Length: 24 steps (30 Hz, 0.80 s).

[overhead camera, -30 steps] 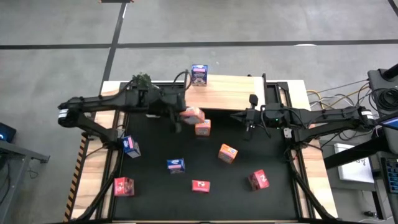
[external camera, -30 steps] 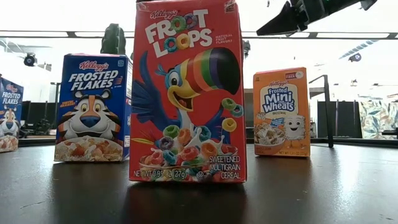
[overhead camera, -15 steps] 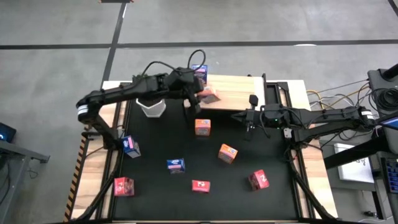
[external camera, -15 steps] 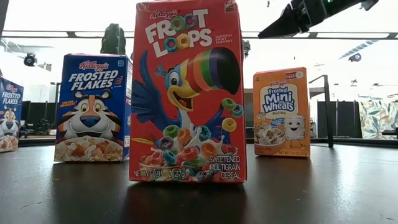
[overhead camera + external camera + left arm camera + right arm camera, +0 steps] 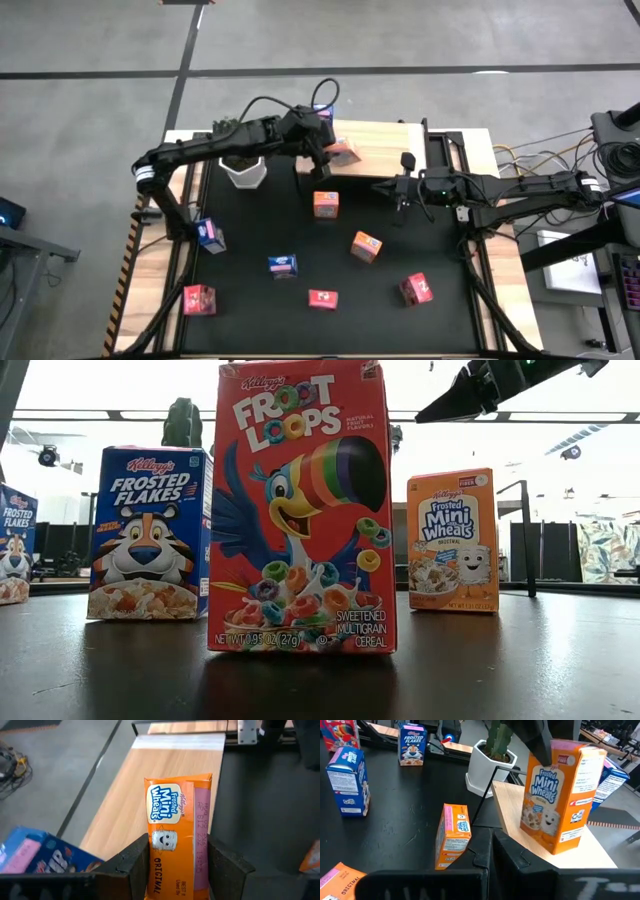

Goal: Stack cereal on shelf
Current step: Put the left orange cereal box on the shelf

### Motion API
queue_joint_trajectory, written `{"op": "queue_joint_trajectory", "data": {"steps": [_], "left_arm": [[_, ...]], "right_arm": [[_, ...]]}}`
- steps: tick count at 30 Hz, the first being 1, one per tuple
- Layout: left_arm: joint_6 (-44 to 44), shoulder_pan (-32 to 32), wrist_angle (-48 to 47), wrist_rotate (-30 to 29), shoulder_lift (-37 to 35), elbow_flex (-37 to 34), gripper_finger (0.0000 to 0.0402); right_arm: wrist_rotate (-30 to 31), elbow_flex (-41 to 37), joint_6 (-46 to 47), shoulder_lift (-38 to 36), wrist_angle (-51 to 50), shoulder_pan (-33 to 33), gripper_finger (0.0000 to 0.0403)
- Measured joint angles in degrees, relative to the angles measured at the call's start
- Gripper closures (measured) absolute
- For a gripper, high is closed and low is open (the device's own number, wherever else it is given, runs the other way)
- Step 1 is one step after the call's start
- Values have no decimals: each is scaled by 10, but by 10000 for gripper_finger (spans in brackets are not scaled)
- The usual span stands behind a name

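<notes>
Left hand [image 5: 330, 152] over shelf [image 5: 385, 150], clamped on orange box [image 5: 176, 832]; box tilted, lower edge at or just above board, contact unclear. Blue box [image 5: 321, 118] upright on shelf's far edge, just beside. Right hand [image 5: 402, 197] fully closed, empty, parked near shelf's front edge. Second orange box [image 5: 326, 204] on bench just in front of shelf; other boxes scattered on mat [image 5: 440, 310]. White pot [image 5: 243, 172] near left arm.
</notes>
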Motion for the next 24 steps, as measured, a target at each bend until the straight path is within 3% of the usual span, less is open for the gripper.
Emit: {"op": "queue_joint_trajectory", "data": {"steps": [16,24], "left_arm": [[6,7,20,18,2,-1,249],[6,7,27,18,2,-3,193]], "right_arm": [[1,0,5,0,0,0,394],[1,0,4,0,0,0,394]]}}
